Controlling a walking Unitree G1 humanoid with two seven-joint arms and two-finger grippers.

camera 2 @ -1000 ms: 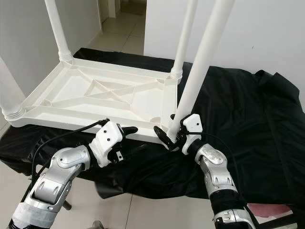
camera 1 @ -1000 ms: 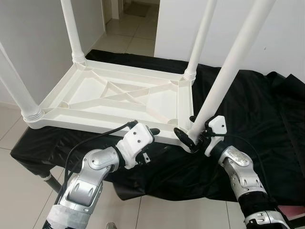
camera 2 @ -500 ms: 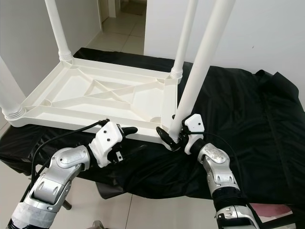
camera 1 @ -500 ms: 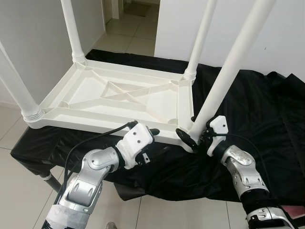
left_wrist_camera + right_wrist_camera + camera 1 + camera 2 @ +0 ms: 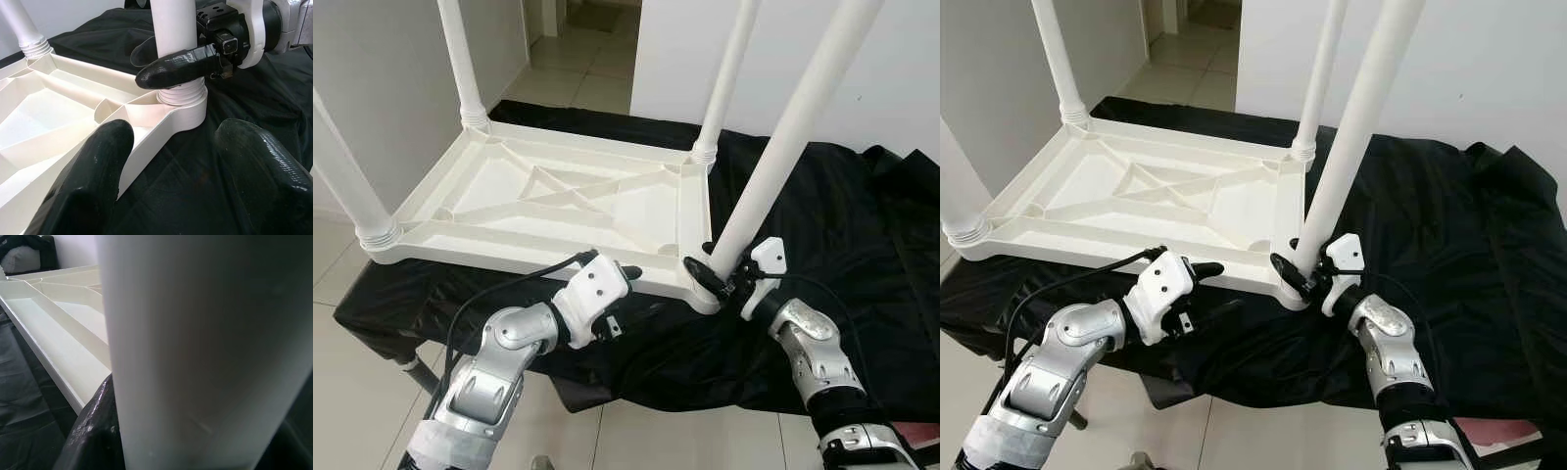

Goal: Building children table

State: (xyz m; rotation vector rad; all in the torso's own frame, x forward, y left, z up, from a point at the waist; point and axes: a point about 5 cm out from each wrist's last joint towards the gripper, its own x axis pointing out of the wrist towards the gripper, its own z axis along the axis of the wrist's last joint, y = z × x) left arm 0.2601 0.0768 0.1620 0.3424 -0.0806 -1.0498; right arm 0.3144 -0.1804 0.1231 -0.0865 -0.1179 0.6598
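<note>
Left eye view: right gripper (image 5: 713, 277) jaws clamped round table leg (image 5: 781, 147), left gripper (image 5: 166, 161) jaws apart.

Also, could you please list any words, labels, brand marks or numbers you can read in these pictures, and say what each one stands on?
None can be read.
Upside-down white plastic table top: bare ribs, no lettering visible.
White tubular plastic table leg held by the right gripper: plain.
Left gripper, by the table top's near edge: no marking on its white housing.
Crumpled black cloth: unprinted.
</note>
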